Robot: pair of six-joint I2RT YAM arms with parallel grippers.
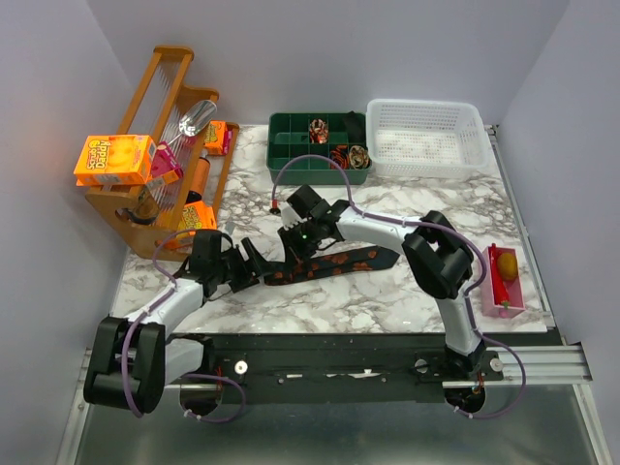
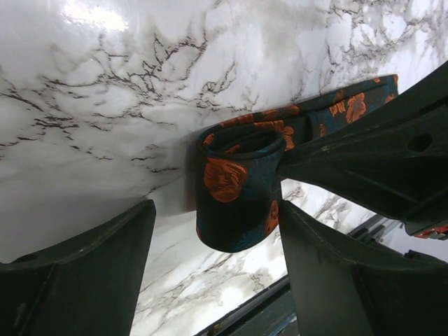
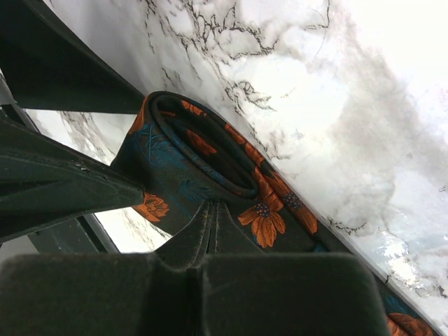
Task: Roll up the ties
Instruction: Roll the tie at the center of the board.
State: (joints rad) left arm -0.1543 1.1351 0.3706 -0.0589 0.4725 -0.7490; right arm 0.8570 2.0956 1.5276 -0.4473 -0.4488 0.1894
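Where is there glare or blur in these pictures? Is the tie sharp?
Left wrist: glare on the marble table at the top left, the tie sharp. Right wrist: marble washed out at the right. Top external: even light, only the orange box glows.

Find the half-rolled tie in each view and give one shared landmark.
Top external: tie lies at centre, rolled end leftward.
Left wrist: tie, rolled end at centre.
Right wrist: tie, rolled end centre-left.
Shared landmark: the marble table under it.

L gripper (image 1: 257, 265) wide open; R gripper (image 1: 289, 250) clamped shut, just beside it.
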